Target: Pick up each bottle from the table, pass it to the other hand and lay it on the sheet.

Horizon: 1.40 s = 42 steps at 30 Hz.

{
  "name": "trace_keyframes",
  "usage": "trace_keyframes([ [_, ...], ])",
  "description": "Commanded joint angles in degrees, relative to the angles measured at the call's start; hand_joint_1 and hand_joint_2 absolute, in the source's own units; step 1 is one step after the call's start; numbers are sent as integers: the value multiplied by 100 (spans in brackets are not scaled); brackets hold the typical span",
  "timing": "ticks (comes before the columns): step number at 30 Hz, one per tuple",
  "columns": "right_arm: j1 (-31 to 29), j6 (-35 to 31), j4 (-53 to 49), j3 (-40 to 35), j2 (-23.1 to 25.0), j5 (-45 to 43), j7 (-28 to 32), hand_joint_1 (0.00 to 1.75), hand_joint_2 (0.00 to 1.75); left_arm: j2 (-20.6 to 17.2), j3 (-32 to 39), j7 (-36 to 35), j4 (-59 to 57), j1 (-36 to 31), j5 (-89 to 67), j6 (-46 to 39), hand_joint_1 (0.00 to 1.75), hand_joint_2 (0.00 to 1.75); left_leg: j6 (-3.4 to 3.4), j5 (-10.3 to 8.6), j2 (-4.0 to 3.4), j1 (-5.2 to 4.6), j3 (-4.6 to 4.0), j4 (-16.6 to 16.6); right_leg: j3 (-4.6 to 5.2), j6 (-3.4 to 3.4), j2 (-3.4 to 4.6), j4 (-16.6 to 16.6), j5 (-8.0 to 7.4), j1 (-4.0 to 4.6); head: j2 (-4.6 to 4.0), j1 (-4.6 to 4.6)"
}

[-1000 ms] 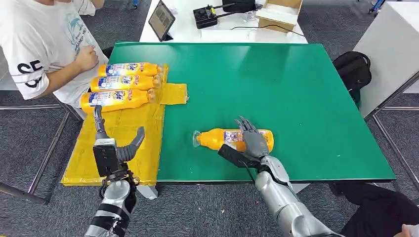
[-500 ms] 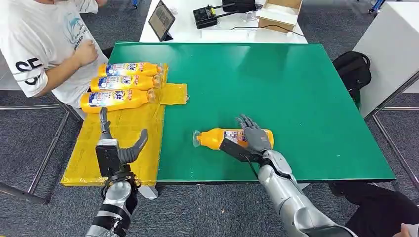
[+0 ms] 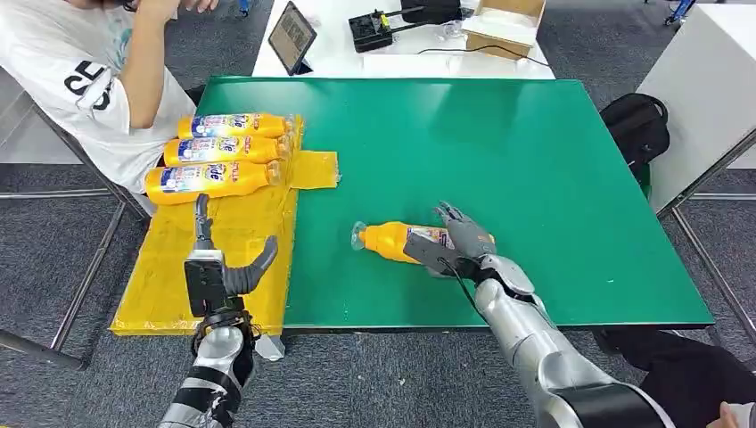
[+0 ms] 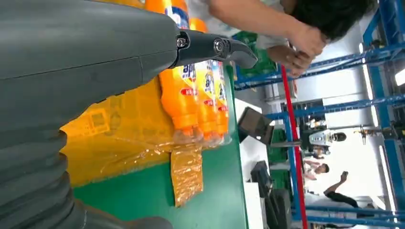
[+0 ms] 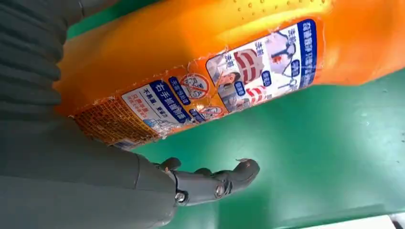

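Right robot hand (image 3: 456, 242) touches the orange bottle (image 3: 392, 240) on the green desk (image 3: 499, 160), now tilted; left robot hand (image 3: 223, 264), fingers spread and released, has edged farther over the yellow sheet (image 3: 241, 234).

Orange bottle (image 3: 398, 242) with blue-white label, yellow sheet (image 3: 232, 259), green table (image 3: 499, 152)

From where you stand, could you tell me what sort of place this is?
Probably a robotics lab or test workshop. A green table is set with identical orange bottles on a yellow sheet, a person sits beside it, a tablet stands on a white desk, and blue metal racking lines the hall.
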<state>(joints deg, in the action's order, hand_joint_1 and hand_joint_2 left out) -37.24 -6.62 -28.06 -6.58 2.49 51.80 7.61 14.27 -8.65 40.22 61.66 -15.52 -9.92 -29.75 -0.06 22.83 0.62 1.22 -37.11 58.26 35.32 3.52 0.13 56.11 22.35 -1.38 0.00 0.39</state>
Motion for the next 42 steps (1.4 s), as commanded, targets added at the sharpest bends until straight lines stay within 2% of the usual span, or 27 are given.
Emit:
trace_keyframes([
  [1, -164, 183, 741, -20, -150, 13, -78, 89, 175, 38, 33, -22, -546, -298, 52, 52, 0, 175, 8, 9, 8, 1, 33, -6, -37, -20, -15, -7, 12, 6, 0, 0],
  [2, -132, 200, 758, -25, -139, 13, -76, 119, 175, 47, 29, -22, -573, -309, 51, 67, 0, 175, 6, 7, 7, 1, 27, -4, -29, -15, -13, -5, 9, 4, 0, 0],
  [3, -132, 200, 758, -25, -139, 13, -76, 119, 175, 47, 29, -22, -573, -309, 51, 67, 0, 175, 7, 8, 6, 1, 33, -6, -36, -18, -14, -8, 11, 6, 0, 0],
  [4, -132, 200, 758, -25, -139, 13, -76, 140, 175, 47, 29, -22, -573, -309, 51, 67, 0, 175, 7, 7, 8, 2, 33, -7, -37, -18, -15, -9, 10, 7, 0, 0],
  [6, -69, 209, 779, -27, -113, 5, -73, 164, 175, 64, 27, -22, -609, -323, 52, 75, 0, 175, 8, 9, 7, 2, 43, -9, -46, -21, -15, -11, 11, 7, 0, 0],
  [19, -29, 200, 769, -17, -93, -15, -49, 166, 175, 67, 30, -22, -615, -323, 67, 90, 0, 175, 6, 8, 8, 4, 48, -10, -49, -20, -16, -12, 10, 9, 0, 0],
  [20, 19, 200, 753, -2, -56, -49, -4, 171, 175, 60, 24, -22, -624, -330, 69, 109, 0, 175, 5, 6, 8, 4, 42, -8, -44, -16, -15, -11, 8, 8, 0, 0],
  [25, 79, 200, 771, -11, -43, -46, -4, 173, 175, 67, 32, -22, -661, -347, 80, 127, 0, 175, 6, 8, 7, 4, 49, -9, -49, -19, -15, -12, 10, 8, 0, 0],
  [28, 207, 23, 577, 161, 17, -295, 416, 175, 175, 68, 31, -22, -651, -331, 80, 123, 0, 175, 2, 3, 7, 5, 37, -7, -37, -11, -11, -10, 5, 7, 0, 0],
  [31, 503, -655, -211, 618, 358, -962, 1473, 175, 175, 53, 20, -22, -517, -223, 63, 74, 0, 175, 2, 7, 3, 6, 46, -9, -46, -16, -9, -13, 8, 9, 0, 0],
  [33, 760, -976, -996, 769, 574, -1281, 1884, 175, 175, 63, 16, -22, -452, -199, 59, 94, 0, 175, 2, 8, -8, 4, 42, -7, -38, -15, 2, -8, 6, 8, 0, 2],
  [34, 760, -976, -996, 769, 574, -1281, 1884, 175, 175, 63, 16, -22, -452, -199, 59, 94, 0, 175, 3, 12, -17, 4, 49, -8, -43, -20, 8, -8, 7, 9, 0, 2],
  [35, 1035, -921, -1733, 777, 671, -1478, 1845, 175, 175, 86, 23, -22, -453, -209, 27, 103, 0, 175, 0, 10, -24, 2, 31, -4, -24, -13, 16, -1, 2, 6, 0, 4],
  [38, 1708, -1500, -3445, 941, 925, -2123, 2307, 175, 175, 153, -21, -22, -411, -217, 11, 140, 0, 175, 1, 9, -13, 2, 17, -3, -8, -13, 7, 3, 4, 5, 0, -2],
  [42, 1998, -1778, -4159, 930, 997, -2290, 2413, 175, 175, 186, -53, -22, -420, -228, 18, 143, 0, 175, 6, 17, 6, 3, 17, 1, -19, -18, -7, 6, 20, 7, 0, 0],
])
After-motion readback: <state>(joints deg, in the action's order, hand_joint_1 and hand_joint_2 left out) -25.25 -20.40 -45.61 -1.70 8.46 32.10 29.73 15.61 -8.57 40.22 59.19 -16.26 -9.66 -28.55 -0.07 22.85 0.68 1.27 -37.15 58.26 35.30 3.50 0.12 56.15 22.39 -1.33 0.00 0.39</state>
